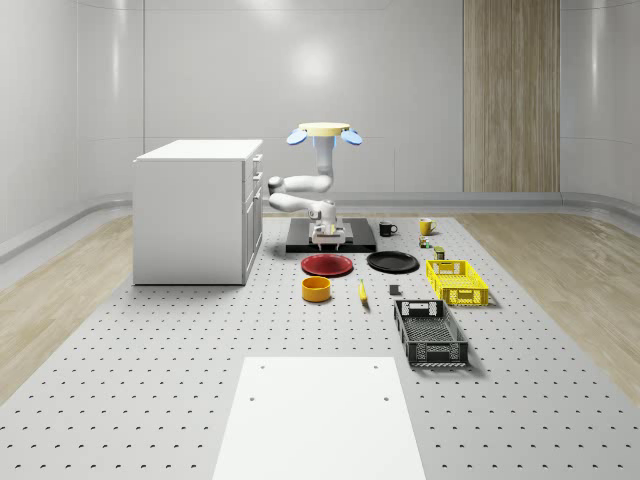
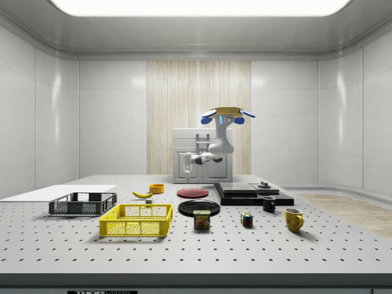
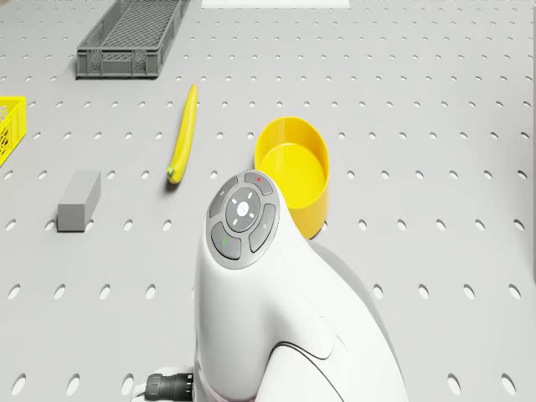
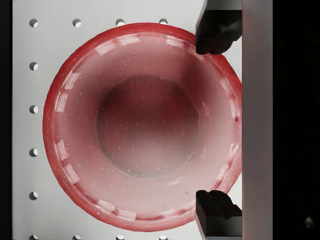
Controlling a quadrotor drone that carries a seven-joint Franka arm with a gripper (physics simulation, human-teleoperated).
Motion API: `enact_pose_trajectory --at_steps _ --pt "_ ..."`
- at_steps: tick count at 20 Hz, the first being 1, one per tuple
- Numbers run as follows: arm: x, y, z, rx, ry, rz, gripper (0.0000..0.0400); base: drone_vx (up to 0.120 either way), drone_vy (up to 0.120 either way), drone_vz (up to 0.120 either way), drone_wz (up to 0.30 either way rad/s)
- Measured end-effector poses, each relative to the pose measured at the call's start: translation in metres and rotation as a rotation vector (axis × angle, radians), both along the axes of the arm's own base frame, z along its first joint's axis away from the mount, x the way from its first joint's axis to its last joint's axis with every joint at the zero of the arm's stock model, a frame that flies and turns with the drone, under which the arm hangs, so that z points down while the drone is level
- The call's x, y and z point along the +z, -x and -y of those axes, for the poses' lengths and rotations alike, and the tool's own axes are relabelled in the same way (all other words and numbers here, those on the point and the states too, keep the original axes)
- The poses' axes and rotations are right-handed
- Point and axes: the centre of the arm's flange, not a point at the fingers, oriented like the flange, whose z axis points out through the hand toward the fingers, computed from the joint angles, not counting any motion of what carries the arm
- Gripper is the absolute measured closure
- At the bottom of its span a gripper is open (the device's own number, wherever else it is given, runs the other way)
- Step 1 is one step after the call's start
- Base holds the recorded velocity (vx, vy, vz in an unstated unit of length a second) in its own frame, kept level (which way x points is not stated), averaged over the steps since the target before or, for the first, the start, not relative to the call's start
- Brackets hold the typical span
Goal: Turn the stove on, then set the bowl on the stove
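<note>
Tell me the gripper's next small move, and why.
Probably shift the open gripper over the stove toward its knob. The wrist view looks down on the red plate beside the stove's edge, the stove shows no glow, and the bowl sits on the table. The drone hovers near the stove.

My own arm [image 3: 268,318] covers part of the yellow bowl's [image 3: 295,167] near rim in the drone view. The yellow crate [image 3: 8,126] is cut by the picture's edge. In the wrist view my fingertips [image 4: 217,30] overlap the red plate's [image 4: 140,125] rim.
</note>
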Motion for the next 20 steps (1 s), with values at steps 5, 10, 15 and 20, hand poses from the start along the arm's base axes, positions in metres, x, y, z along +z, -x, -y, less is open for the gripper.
enact_pose_trajectory --at_steps 5,10,15,20 --pt "0.0 0.0 0.0 0.0 0.0 0.0 0.0 0.12 0.0 0.0 0.0" --pt "0.0 0.0 0.0 0.0 0.0 0.0 0.0 0.12 0.0 0.0 0.0" --pt "0.0 0.0 0.0 0.0 0.0 0.0 0.0 0.12 0.0 0.0 0.0" --pt "0.0 0.0 0.0 0.0 0.0 0.0 0.0 0.12 0.0 0.0 0.0"
